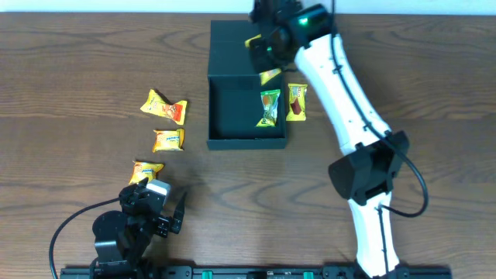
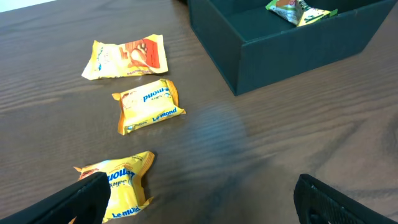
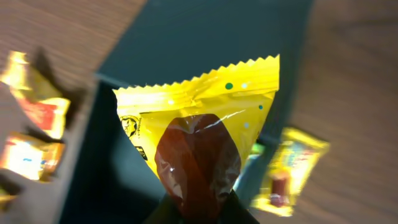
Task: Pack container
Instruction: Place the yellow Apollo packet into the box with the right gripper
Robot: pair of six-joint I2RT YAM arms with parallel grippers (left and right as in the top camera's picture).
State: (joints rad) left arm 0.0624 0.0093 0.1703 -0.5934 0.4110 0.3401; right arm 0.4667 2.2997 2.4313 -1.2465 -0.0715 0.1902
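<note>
The container (image 1: pixel 225 116) is a dark teal box with its lid folded back behind it, and a green packet (image 1: pixel 269 107) lies in its right side. My right gripper (image 3: pixel 199 214) is shut on the bottom of a yellow packet with a brown picture (image 3: pixel 199 137). It holds that packet above the container's (image 3: pixel 205 37) far right corner. My left gripper (image 2: pixel 199 205) hangs open and low at the front left of the table. Its left finger (image 2: pixel 81 199) sits just beside a yellow Le-mond packet (image 2: pixel 121 183), with nothing between the fingers.
Two more yellow packets (image 2: pixel 149 106) (image 2: pixel 126 58) lie on the wood left of the container (image 2: pixel 292 50). Another yellow packet (image 1: pixel 297 102) rests on the table against the box's right wall. The right arm (image 1: pixel 349 101) stretches across the right side of the table.
</note>
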